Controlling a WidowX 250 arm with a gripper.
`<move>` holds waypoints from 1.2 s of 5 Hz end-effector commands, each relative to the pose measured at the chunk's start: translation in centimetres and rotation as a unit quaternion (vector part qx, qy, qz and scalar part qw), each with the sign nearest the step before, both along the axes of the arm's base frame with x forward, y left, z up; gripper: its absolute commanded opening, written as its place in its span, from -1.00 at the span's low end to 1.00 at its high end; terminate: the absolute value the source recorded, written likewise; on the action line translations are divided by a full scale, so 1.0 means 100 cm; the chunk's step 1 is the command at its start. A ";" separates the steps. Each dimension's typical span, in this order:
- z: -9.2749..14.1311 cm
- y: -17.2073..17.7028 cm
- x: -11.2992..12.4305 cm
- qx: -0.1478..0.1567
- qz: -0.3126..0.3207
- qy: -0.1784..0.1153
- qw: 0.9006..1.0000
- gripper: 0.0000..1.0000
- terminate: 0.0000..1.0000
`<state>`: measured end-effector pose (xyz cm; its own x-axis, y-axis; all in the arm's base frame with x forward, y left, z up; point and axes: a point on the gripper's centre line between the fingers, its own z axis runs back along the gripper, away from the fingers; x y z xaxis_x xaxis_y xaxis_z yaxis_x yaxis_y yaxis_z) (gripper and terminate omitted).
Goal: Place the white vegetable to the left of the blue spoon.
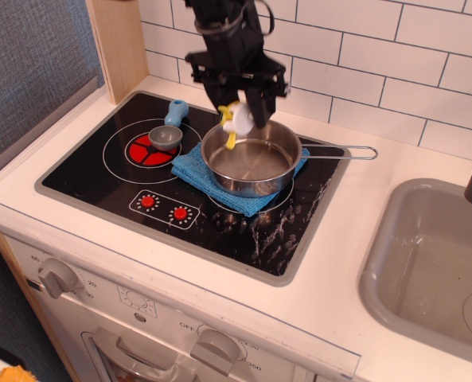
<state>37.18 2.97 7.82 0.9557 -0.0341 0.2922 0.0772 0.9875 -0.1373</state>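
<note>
Carry step in hand: your tool (239, 118) is pinching the small rounded white plastic vegetable with yellow-green leaf bits (237, 120), held in the air above the far-left rim of the round steel pan with the long wire handle (251, 165). The pan looks bare inside; it sits on a folded blue cloth (189, 165) on the black glass toy hob (92, 167) set into the white desk (379, 318).

The vegetable sits between the fingers, stalk bits hanging below and to the left, clear of the pan rim as far as you can judge.

The short toy spoon with a light blue stubby handle and round grey bowl (168, 130) lies on the red burner ring, left of the pan, well apart from the tool.

Next move, by my reading: travel left across the spoon, keeping height so the vegetable passes over it, then descend onto bare hob left of the spoon's bowl and release. Room there looks tight near the hob's edge.
</note>
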 end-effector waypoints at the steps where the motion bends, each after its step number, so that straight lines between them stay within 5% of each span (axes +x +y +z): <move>1: 0.054 0.045 -0.006 0.026 0.041 -0.054 0.997 -1.00 -1.00; 3: 0.052 0.109 -0.013 0.048 0.100 -0.049 0.993 -1.00 -1.00; 6: -0.008 0.162 0.000 0.081 0.147 0.013 0.986 -1.00 -1.00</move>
